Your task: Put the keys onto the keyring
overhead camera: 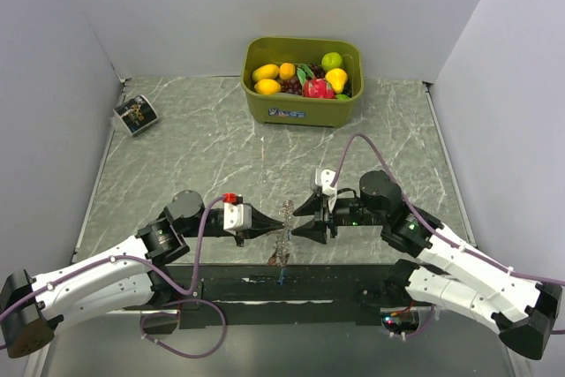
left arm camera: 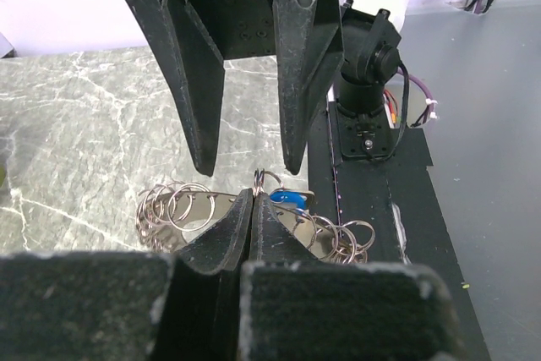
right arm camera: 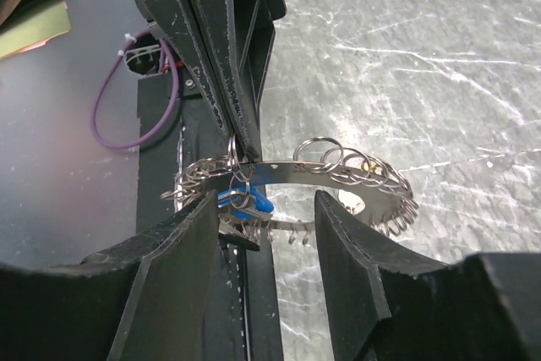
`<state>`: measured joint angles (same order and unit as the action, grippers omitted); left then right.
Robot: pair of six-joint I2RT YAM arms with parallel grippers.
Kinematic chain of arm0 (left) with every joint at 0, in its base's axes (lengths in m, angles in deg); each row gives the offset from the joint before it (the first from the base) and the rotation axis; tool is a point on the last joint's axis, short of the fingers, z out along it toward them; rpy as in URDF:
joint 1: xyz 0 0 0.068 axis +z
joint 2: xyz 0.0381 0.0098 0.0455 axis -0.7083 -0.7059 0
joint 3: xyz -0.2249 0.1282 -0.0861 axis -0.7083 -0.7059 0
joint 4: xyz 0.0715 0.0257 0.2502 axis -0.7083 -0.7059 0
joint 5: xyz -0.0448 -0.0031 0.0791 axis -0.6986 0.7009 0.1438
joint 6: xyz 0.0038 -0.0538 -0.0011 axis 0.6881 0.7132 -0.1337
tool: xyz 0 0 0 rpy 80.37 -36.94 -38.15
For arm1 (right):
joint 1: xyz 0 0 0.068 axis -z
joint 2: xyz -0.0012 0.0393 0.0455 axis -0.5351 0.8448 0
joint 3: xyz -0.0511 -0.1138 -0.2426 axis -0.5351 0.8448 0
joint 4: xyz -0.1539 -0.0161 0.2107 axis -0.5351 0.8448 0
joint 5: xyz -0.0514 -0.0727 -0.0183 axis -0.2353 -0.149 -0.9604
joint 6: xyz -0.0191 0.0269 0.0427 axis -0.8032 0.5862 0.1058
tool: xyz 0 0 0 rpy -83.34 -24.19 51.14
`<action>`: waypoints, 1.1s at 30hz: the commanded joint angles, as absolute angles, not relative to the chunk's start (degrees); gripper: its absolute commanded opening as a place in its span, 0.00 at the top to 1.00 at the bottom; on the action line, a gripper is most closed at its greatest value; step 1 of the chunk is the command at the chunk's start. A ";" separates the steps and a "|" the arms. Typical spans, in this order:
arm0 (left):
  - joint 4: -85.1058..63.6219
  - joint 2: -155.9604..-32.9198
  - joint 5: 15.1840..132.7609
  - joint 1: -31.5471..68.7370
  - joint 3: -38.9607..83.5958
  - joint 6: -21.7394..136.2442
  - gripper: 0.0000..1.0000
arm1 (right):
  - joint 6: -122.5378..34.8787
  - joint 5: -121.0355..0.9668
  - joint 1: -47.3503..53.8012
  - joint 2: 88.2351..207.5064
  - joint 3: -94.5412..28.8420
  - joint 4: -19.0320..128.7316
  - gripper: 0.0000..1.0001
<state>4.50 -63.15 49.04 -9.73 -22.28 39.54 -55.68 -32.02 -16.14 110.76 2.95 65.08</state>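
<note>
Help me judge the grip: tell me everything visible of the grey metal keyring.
The grey metal keyring is a thin, shiny flat band bent into a loop, with many small wire rings strung along it. It sits between the tips of the two grippers. The shut left gripper pinches it at the fingertips; a blue-headed key hangs right beside that pinch. The open right gripper straddles the band without visibly touching it. It is held up clear of the table.

Bright, even overhead light; soft shadows; wrist views blurred in near foreground.
</note>
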 commanded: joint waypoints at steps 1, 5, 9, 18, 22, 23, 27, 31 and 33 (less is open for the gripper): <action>9.83 -62.63 47.25 -9.93 -21.46 40.58 0.99 | -55.65 -31.82 -16.08 110.82 3.32 62.96 0.45; 9.74 -62.89 46.81 -10.01 -21.20 40.31 0.99 | -54.95 -30.24 -16.08 111.61 3.14 61.73 0.49; 9.74 -62.72 46.90 -10.10 -21.20 40.14 0.99 | -54.95 -29.53 -16.08 112.67 3.06 61.46 0.59; 9.48 -61.31 47.52 -10.01 -21.73 39.87 0.99 | -54.95 -29.53 -16.08 112.76 3.41 61.20 0.97; 9.48 -60.43 48.04 -10.01 -22.25 39.87 0.99 | -54.95 -29.53 -16.08 113.02 3.67 61.20 1.00; 9.57 -60.34 48.04 -10.01 -22.25 39.87 0.99 | -54.95 -29.44 -16.08 113.02 3.67 61.11 1.00; 9.48 -59.55 47.96 -9.93 -22.43 39.70 0.99 | -54.95 -29.18 -16.07 114.07 3.67 60.93 1.00; 9.13 -59.20 47.96 -10.01 -22.43 39.70 0.99 | -54.86 -29.09 -16.08 114.34 3.85 60.76 1.00; 8.95 -59.11 47.96 -10.01 -22.52 39.78 0.99 | -54.86 -29.35 -15.99 113.99 3.94 60.67 1.00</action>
